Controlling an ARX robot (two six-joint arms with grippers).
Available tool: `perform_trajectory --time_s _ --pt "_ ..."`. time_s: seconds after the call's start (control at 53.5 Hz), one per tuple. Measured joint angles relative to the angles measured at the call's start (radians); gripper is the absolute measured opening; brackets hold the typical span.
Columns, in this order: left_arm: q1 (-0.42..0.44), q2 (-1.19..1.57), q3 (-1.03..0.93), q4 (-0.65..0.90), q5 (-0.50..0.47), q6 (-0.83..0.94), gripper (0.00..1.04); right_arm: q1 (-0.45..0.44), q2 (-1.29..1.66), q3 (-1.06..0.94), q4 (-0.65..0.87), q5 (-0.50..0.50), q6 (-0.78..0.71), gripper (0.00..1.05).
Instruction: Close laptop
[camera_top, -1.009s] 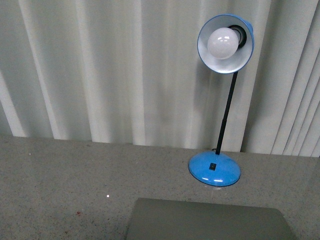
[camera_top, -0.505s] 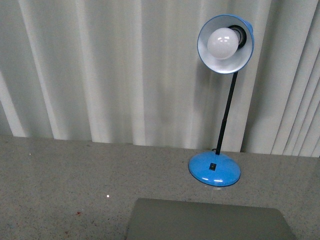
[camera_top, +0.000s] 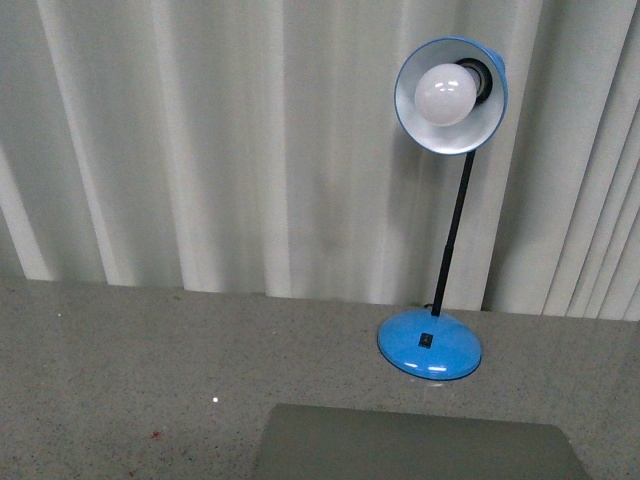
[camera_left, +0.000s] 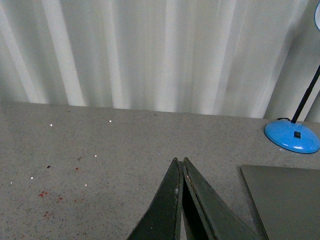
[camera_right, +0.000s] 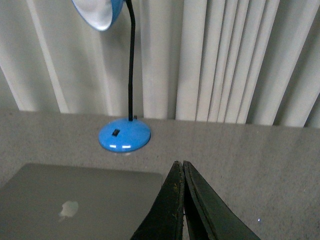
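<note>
— Where is the laptop (camera_right: 80, 205) to be found, and in what state?

— It is seen lying flat on the speckled grey table (camera_top: 130, 370), lid down, with the plain grey lid and its pale logo (camera_right: 68, 210) turned upward. In the front view only its far edge is caught, at the near edge of the picture, just in front of the lamp base (camera_top: 429, 344).

— What is placed around it?

— A blue desk lamp is stood just behind the laptop: a round base, a black stem (camera_top: 455, 235), and a blue shade (camera_top: 450, 95) with a white bulb (camera_top: 444, 90) inside. Pale pleated curtains (camera_top: 220, 140) are hung behind the table. A few small reddish specks (camera_left: 47, 200) are seen on the tabletop, well to one side of the laptop.

— And the grippers?

— The left gripper (camera_left: 180, 162) is shown with its dark fingers pressed together to a point, nothing held between them, above bare table beside the laptop's edge. The right gripper (camera_right: 180, 164) is likewise clenched with nothing held, its tips seen over the far corner of the lid; whether the lid is touched cannot be told.
</note>
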Motion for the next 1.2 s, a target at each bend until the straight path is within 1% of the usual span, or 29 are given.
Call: perform_trajectory --time_s 0.262,0.299,0.336,0.374,0.393,0.411,0.467,0.523,0.542,0.579,0.654,0.692,0.729,0.748,0.766,0.804,0.822,0.86,0.935,1.196 --pt "0.000 -0.002 0.000 -0.001 0.000 0.000 0.04 0.000 -0.028 0.000 -0.008 0.001 0.000 0.03" --pt "0.000 -0.002 0.000 -0.001 0.000 0.000 0.07 0.000 -0.028 0.000 -0.008 0.001 0.000 0.03" --pt "0.000 -0.003 0.000 -0.001 0.000 0.000 0.14 0.000 -0.029 0.000 -0.008 0.001 0.000 0.05" --pt "0.000 -0.003 0.000 -0.001 0.000 0.000 0.21 0.000 -0.029 0.000 -0.008 0.001 0.000 0.11" --pt "0.000 -0.003 0.000 -0.001 0.000 0.000 0.23 0.000 -0.029 0.000 -0.008 0.001 0.000 0.15" --pt "0.000 -0.003 0.000 -0.001 0.001 0.000 0.26 0.000 -0.029 0.000 -0.008 0.001 0.000 0.17" --pt "0.000 -0.003 0.000 -0.001 0.000 0.000 0.37 0.000 -0.029 0.000 -0.008 0.001 0.000 0.27" --pt "0.000 -0.003 0.000 -0.001 0.000 0.000 0.49 0.000 -0.029 0.000 -0.008 0.001 0.000 0.42" --pt "0.000 -0.003 0.000 -0.001 0.000 0.000 0.53 0.000 -0.029 0.000 -0.008 0.001 0.000 0.43" --pt "0.000 -0.003 0.000 -0.001 0.000 0.000 0.58 0.000 -0.029 0.000 -0.008 0.001 0.000 0.50" --pt "0.000 -0.003 0.000 -0.001 0.000 0.000 0.73 0.000 -0.029 0.000 -0.008 0.001 0.000 0.63" --pt "0.000 -0.003 0.000 -0.001 0.001 0.000 0.78 0.000 -0.029 0.000 -0.008 0.001 0.000 0.68" --pt "0.000 -0.003 0.000 -0.001 0.001 0.000 0.85 0.000 -0.029 0.000 -0.008 0.001 0.000 0.75" --pt "0.000 -0.003 0.000 -0.001 0.001 0.000 0.87 0.000 -0.029 0.000 -0.008 0.001 0.000 0.79" --pt "0.000 -0.003 0.000 -0.001 0.000 0.000 0.90 0.000 -0.029 0.000 -0.008 0.001 0.000 0.81" --pt "0.000 -0.003 0.000 -0.001 0.000 0.000 0.99 0.000 -0.029 0.000 -0.008 0.001 0.000 0.89" --pt "0.000 -0.003 0.000 -0.001 0.000 0.000 1.00 0.000 -0.029 0.000 -0.008 0.001 0.000 0.95" --pt "0.000 -0.003 0.000 -0.001 0.000 0.000 0.98 0.000 -0.029 0.000 -0.008 0.001 0.001 0.99" --pt "0.000 -0.003 0.000 -0.001 0.000 0.000 0.98 0.000 -0.029 0.000 -0.008 0.001 0.000 0.97" --pt "0.000 -0.003 0.000 -0.001 0.000 0.000 0.98 0.000 -0.029 0.000 -0.008 0.001 0.000 0.97"
